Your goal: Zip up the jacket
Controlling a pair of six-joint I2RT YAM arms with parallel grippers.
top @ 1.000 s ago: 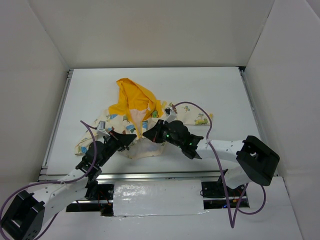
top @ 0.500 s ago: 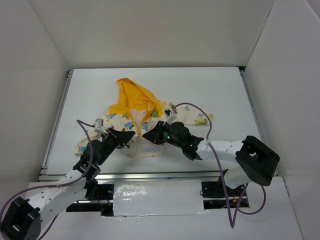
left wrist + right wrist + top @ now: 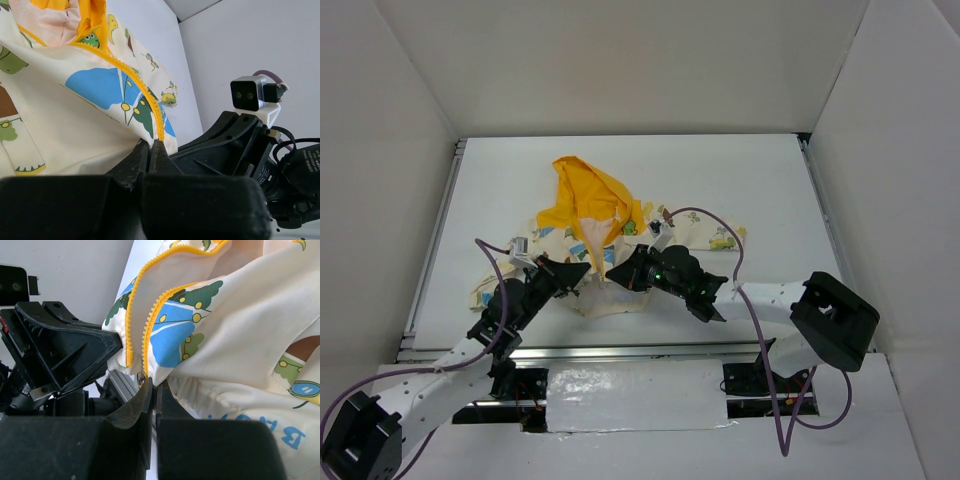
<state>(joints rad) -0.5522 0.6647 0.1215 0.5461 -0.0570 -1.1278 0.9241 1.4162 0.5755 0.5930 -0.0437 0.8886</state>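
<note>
The jacket (image 3: 582,232) lies crumpled mid-table, cream with cartoon prints, its yellow hood (image 3: 582,188) toward the far side. Its front is parted, and the two yellow zipper rows (image 3: 148,322) run side by side down to the hem. My left gripper (image 3: 584,271) is shut on the bottom end of one zipper edge (image 3: 159,125), with the fabric pinched between its fingertips (image 3: 151,143). My right gripper (image 3: 613,268) faces it, shut on the other front edge at the hem (image 3: 154,385). The small metal slider (image 3: 141,377) sits just beside its left finger. Both hem corners are held well off the table.
White walls enclose the white table (image 3: 740,180). Metal rails run along the left edge (image 3: 432,240) and the near edge (image 3: 620,350). A purple cable (image 3: 705,212) loops over the right arm above the jacket's right sleeve (image 3: 720,236).
My left gripper has risen slightly with its hem corner. The right gripper has barely moved.
</note>
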